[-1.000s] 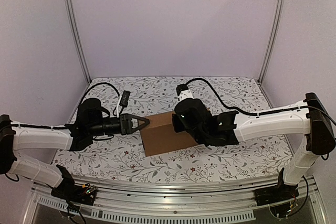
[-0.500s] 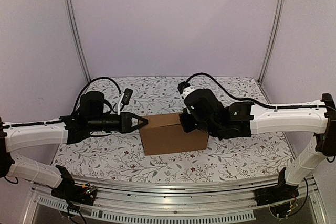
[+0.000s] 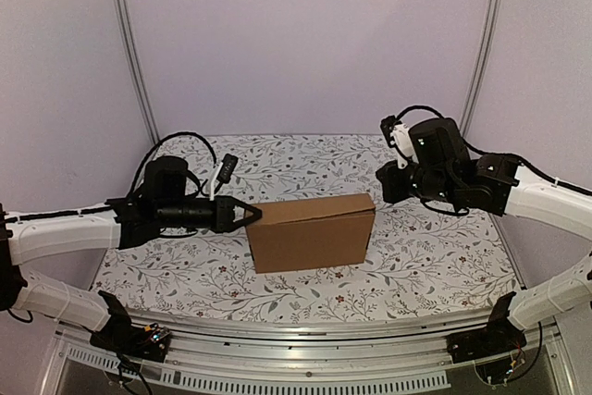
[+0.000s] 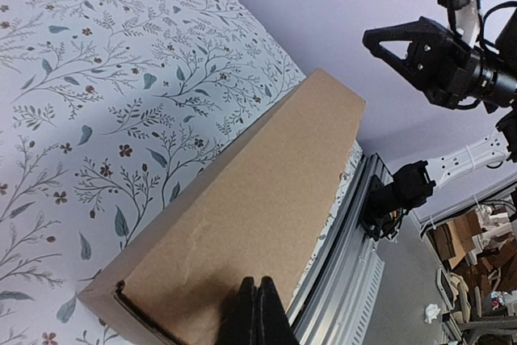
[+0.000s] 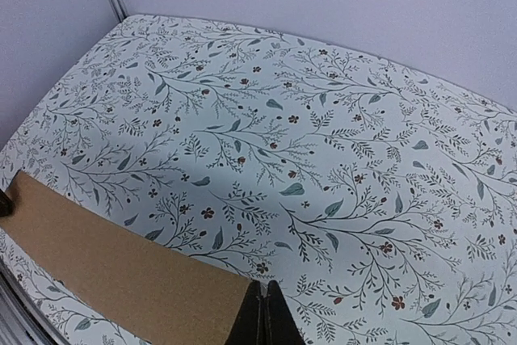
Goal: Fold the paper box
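The paper box point(image 3: 310, 233) is a closed, shallow brown cardboard box lying in the middle of the table. My left gripper point(image 3: 257, 215) is shut, and its tip rests against the box's left top corner. In the left wrist view the shut fingertips point(image 4: 257, 284) lie over the box's brown lid point(image 4: 266, 191). My right gripper point(image 3: 383, 190) is shut with nothing in it and hovers just off the box's far right corner. The right wrist view shows its tip point(image 5: 263, 290) beside the corner of the box point(image 5: 105, 272).
A floral cloth point(image 3: 435, 256) covers the table. An aluminium rail point(image 3: 305, 339) runs along the near edge. Metal posts point(image 3: 129, 43) stand at the back corners against lilac walls. Black cables point(image 3: 185, 141) loop over each arm.
My right arm has drawn back to the right, off the top of the box, uncovering its full width. The left gripper has stayed at the box's left corner.
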